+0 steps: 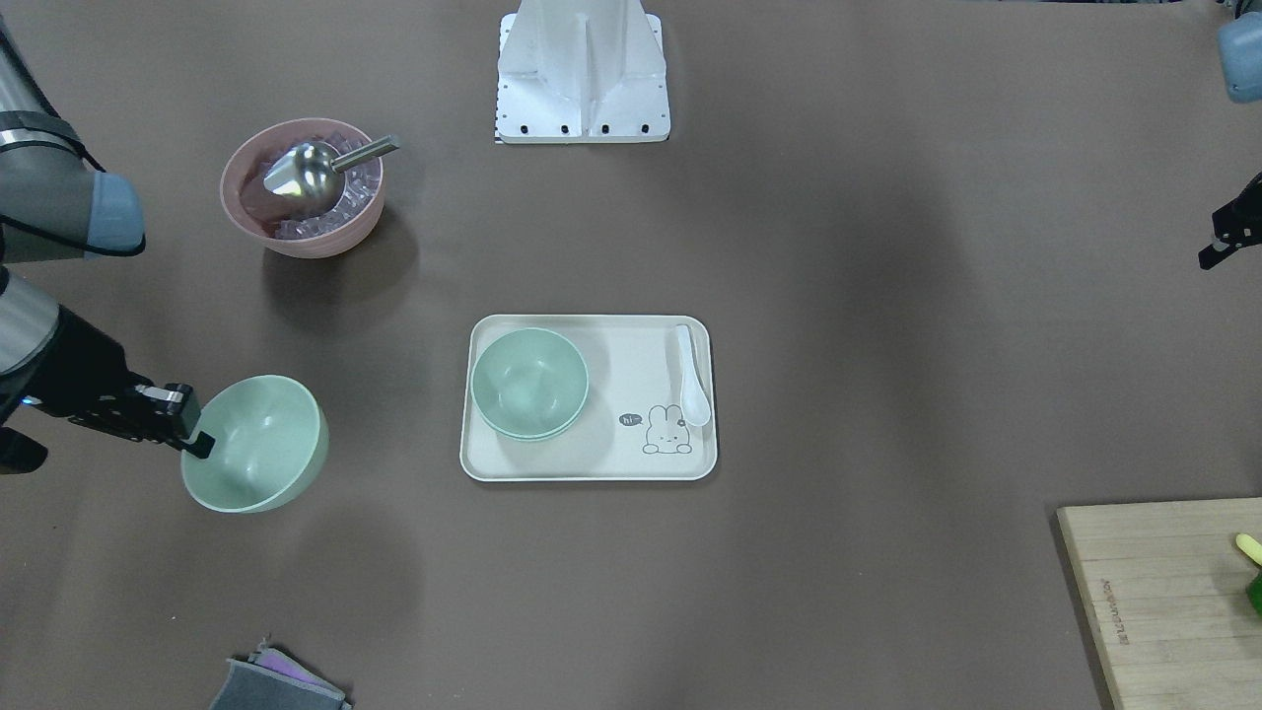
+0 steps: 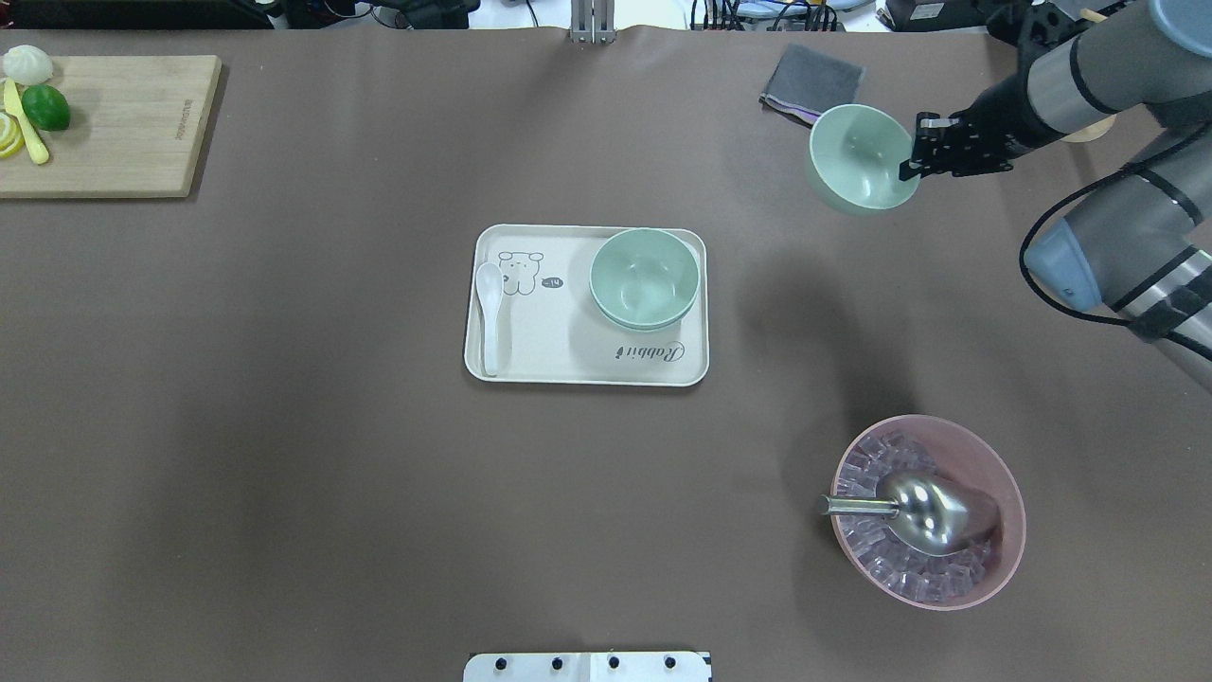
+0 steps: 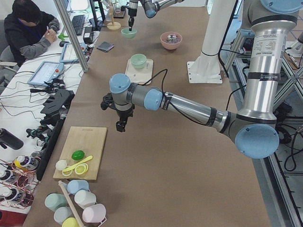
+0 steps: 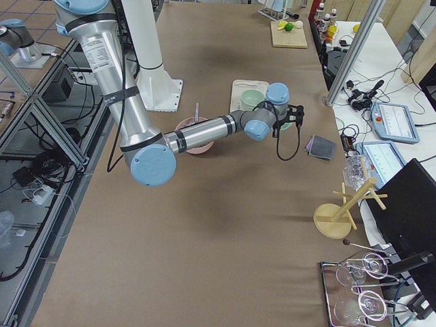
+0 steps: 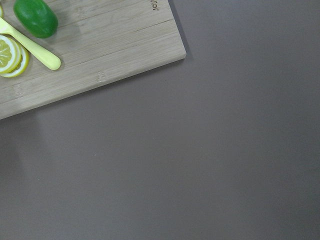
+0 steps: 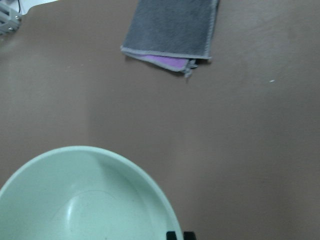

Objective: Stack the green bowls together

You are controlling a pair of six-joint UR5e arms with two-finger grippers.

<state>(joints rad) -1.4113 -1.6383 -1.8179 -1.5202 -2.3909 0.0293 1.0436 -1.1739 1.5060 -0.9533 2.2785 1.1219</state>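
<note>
My right gripper (image 1: 200,441) is shut on the rim of one pale green bowl (image 1: 254,444) and holds it slightly tilted above the table; both also show in the overhead view, gripper (image 2: 911,163) and bowl (image 2: 860,156). In the right wrist view the bowl (image 6: 85,200) fills the lower left. Two more green bowls (image 1: 529,383) sit nested on the left part of a cream tray (image 1: 592,471), also seen from overhead (image 2: 645,278). My left gripper (image 1: 1213,254) hangs empty at the table's far side near the cutting board; I cannot tell whether it is open or shut.
A pink bowl (image 1: 301,187) with ice cubes and a metal scoop stands near the robot's right. A white spoon (image 1: 693,375) lies on the tray. A grey cloth (image 2: 812,85) lies just beyond the held bowl. A wooden cutting board (image 2: 104,123) holds lime and lemon.
</note>
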